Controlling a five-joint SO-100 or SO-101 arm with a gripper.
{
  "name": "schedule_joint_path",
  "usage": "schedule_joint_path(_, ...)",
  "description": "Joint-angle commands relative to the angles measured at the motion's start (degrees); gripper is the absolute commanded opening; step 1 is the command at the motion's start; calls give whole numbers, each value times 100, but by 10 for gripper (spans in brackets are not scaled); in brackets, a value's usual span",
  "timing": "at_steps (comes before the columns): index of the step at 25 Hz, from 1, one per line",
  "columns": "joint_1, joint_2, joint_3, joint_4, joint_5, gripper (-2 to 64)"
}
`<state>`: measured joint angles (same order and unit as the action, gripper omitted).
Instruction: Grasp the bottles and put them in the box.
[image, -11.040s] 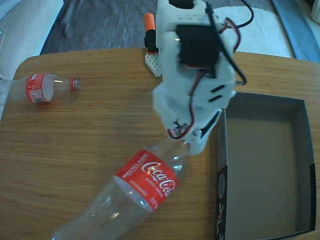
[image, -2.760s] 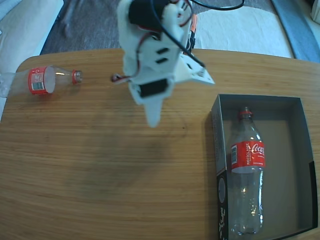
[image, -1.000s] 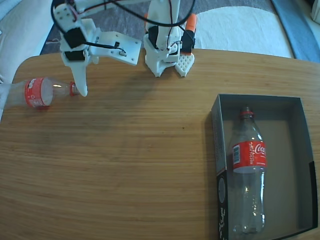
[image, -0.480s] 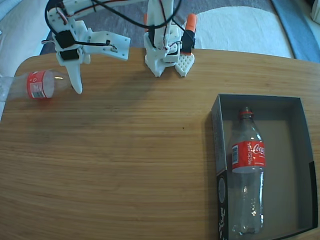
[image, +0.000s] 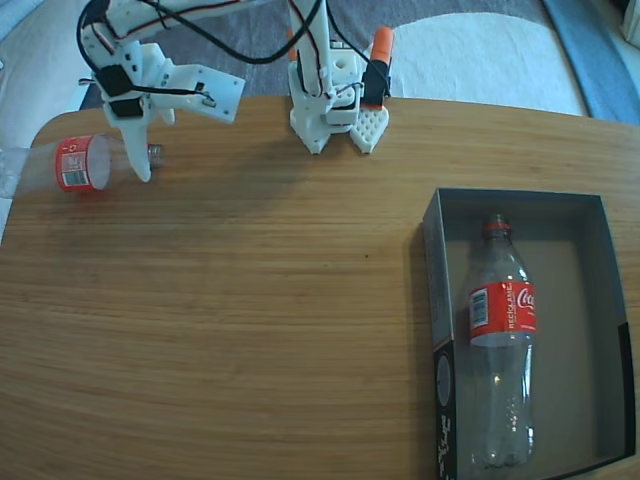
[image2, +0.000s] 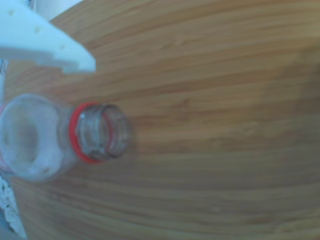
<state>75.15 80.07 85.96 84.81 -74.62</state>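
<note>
- Reaching across to the far-left corner of the counter (image: 250, 300), with the gripper (image: 138, 168) now down at the neck of the second bottle (image: 75, 163); a second ago it hung a little nearer the mouth, and some seconds back it was over mid-counter.
- Shifted slightly too: label of that bottle turned between the recent pictures, so apparently nudged or rolled by the contact.
- Meaning for the task: half done, going by the first bottle (image: 500, 350) already lying in the box (image: 520, 200), well away from the gripper; the present step looks like lining up the grasp on the remaining one.
- Lying on its side, long axis roughly left-right in the fixed view, open capless mouth (image2: 102, 131) pointing right, just past the gripper tip, base running off toward the counter's left edge.
- Seen from the wrist view: neck with red ring directly under the camera, one white finger (image2: 47, 47) just above and beside it, not clearly touching.
- Gripper state: looks open around or beside the neck, not clamped, but cannot tell for sure, since only one finger shows plainly.
- Boxed bottle: long axis along the box's length, cap end toward the box's far wall.
</note>
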Motion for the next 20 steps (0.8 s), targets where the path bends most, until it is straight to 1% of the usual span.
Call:
schedule_joint_path(1, 79, -158, -475, -26, -18, 484)
schedule_joint_path(9, 114, -984, -1266, -26, -18, 478)
schedule_joint_path(16, 88, -1415, -1652, -26, -18, 477)
schedule_joint_path(20, 44, -1485, -1696, -26, -18, 477)
